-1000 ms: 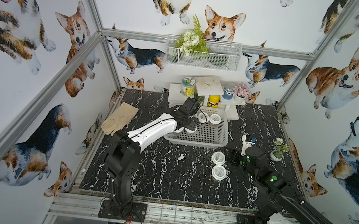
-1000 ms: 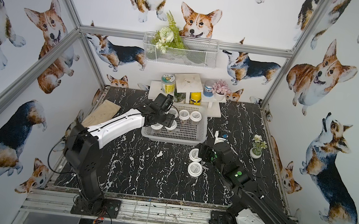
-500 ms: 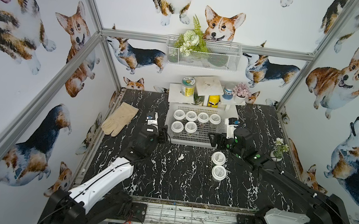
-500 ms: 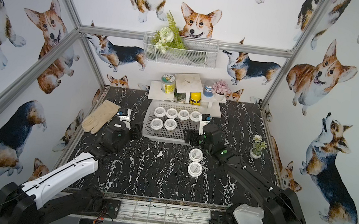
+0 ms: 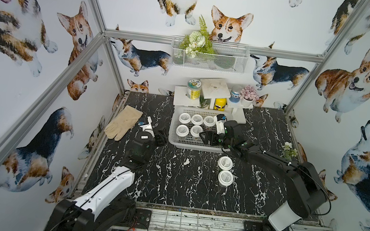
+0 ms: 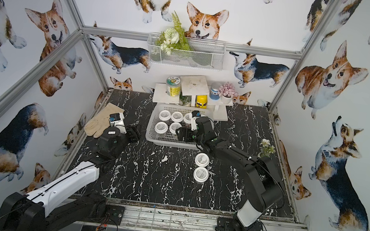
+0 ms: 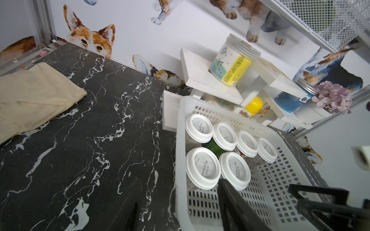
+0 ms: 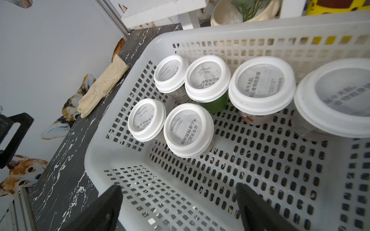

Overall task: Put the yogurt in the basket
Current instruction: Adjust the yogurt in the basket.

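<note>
We saw the right pincer (image 8: 179, 188) released, its jaws spread wide over the bare lattice floor of the white plastic basket (image 8: 260, 26) and gripping nothing. Just ahead of its fingertips, six yogurt cups (image 8: 188, 130) stood upright inside the basket, two in the nearer row and four in the farther. Behind it, beside its arm, two more yogurt cups (image 5: 225, 163) stood close together on the black marble table (image 5: 170, 180), outside the basket. The left pincer (image 5: 161, 137) hung just outside the basket's wall, jaws partly apart and empty, with a tan work glove (image 5: 124, 122) on its far side.
</note>
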